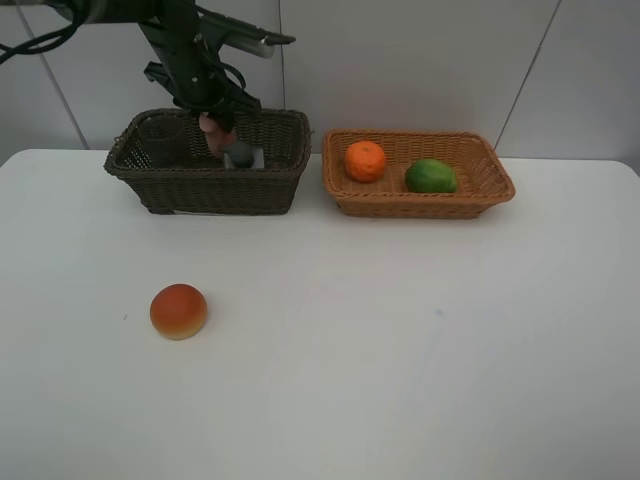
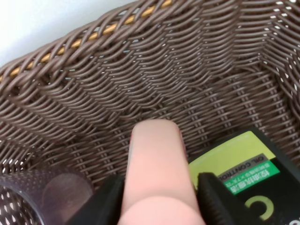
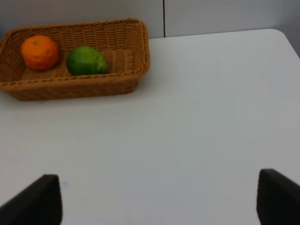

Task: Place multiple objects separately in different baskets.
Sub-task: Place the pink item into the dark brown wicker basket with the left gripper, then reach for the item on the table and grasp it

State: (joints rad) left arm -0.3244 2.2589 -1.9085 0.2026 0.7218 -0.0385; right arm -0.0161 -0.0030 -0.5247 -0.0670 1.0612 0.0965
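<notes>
Your left gripper (image 2: pixel 159 197) is down inside the dark basket (image 1: pixel 205 185) with both fingers (image 2: pixel 213 199) pressed against the sides of the pink bottle (image 2: pixel 157 173) — clamped on it, as far as the wrist view shows. The bottle points at the woven far wall and hangs above the basket floor. Let it go only once it is low and level, so it lies down rather than drops and rolls.

Just beside the bottle lies the dark box (image 2: pixel 251 183) with its green label, and on the other side the purple cup (image 2: pixel 44 192). The gap between them is tight, so lower straight and lift straight; a sideways swing would likely knock the cup or catch the wicker rim.

Your right gripper (image 3: pixel 154 199) hovers over bare table (image 1: pixel 400 350) with its fingers wide apart, holding nothing. The tan basket (image 1: pixel 420 200) already holds the orange (image 1: pixel 365 160) and the lime (image 1: pixel 431 176). The bun (image 1: pixel 179 311) sits alone on the table, well apart from both baskets — it looks like the last item left to place.
</notes>
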